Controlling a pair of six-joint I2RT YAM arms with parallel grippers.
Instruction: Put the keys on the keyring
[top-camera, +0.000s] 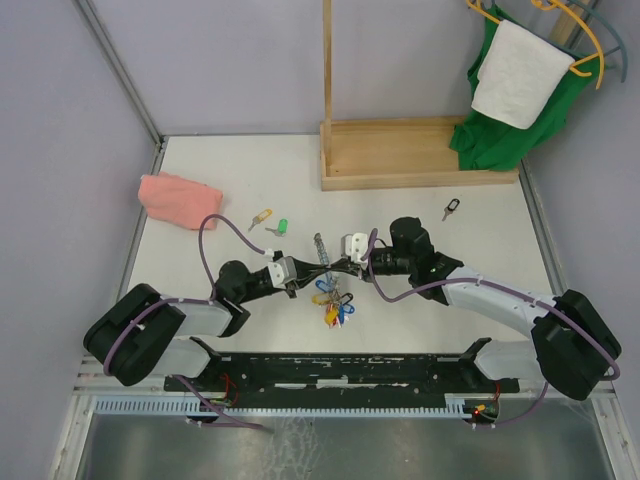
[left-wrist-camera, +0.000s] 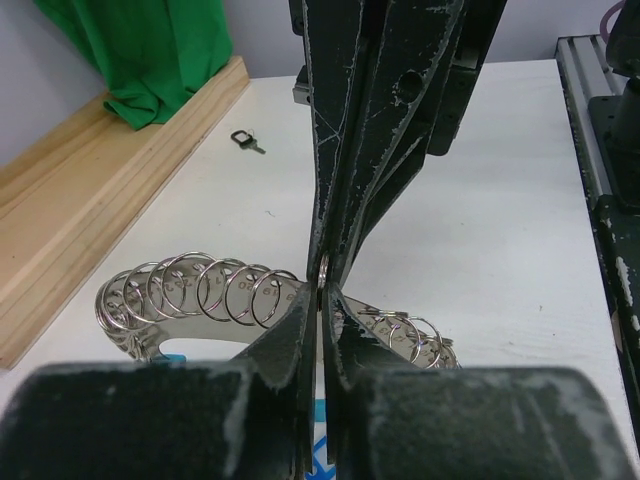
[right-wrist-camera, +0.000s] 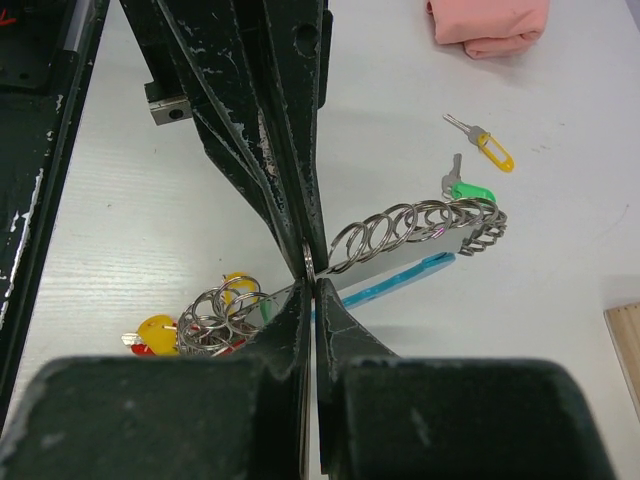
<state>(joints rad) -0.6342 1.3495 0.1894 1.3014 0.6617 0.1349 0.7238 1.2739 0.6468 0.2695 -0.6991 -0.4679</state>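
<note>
Green cloth (top-camera: 505, 135) is draping onto the wooden tray (top-camera: 400, 168) at one o'clock; on the white table (top-camera: 480, 250), the left gripper (top-camera: 298, 274) and right gripper (top-camera: 342, 267) are each pinching the keyring (top-camera: 322, 252) tight.

I find nothing I can read in any of my views: no words, brand or number. The small rings on the keyring (left-wrist-camera: 200, 290) may bear tiny stamped marks, but they are too small to make out.
</note>
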